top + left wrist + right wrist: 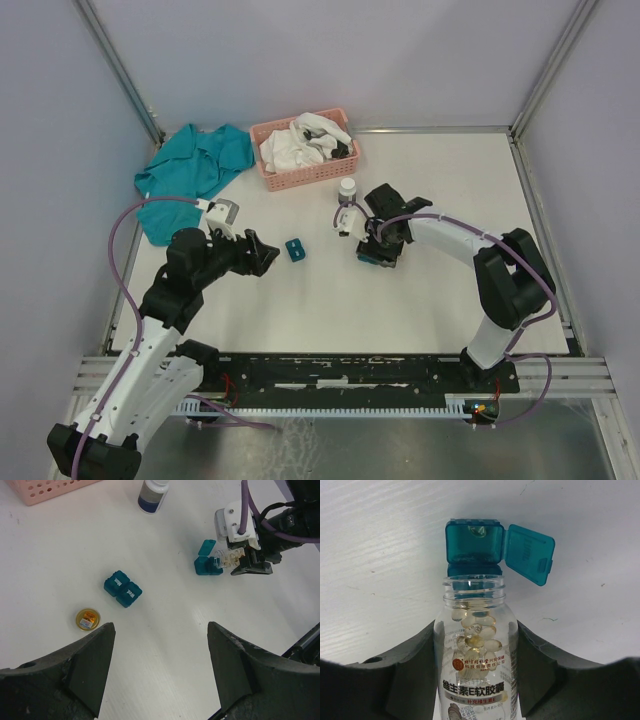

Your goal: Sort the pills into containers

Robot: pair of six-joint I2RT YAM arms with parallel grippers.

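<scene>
Teal container (462, 550), lid open, lies at the mouth of the capsule bottle (474, 630) clamped in the right jaws; left jaws gape empty above the worktop (165, 595).

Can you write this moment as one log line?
right gripper: holding capsule bottle, mouth at open pill box | left gripper: open, empty

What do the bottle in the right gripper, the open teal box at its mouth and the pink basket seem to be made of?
Clear bottle: probably glossy transparent plastic, since the capsules show through it; glass cannot be ruled out.
Open teal box: smooth, slightly translucent coloured plastic with a moulded hinged lid.
Pink basket: likely matte moulded plastic, judging by its regular lattice wall.
</scene>
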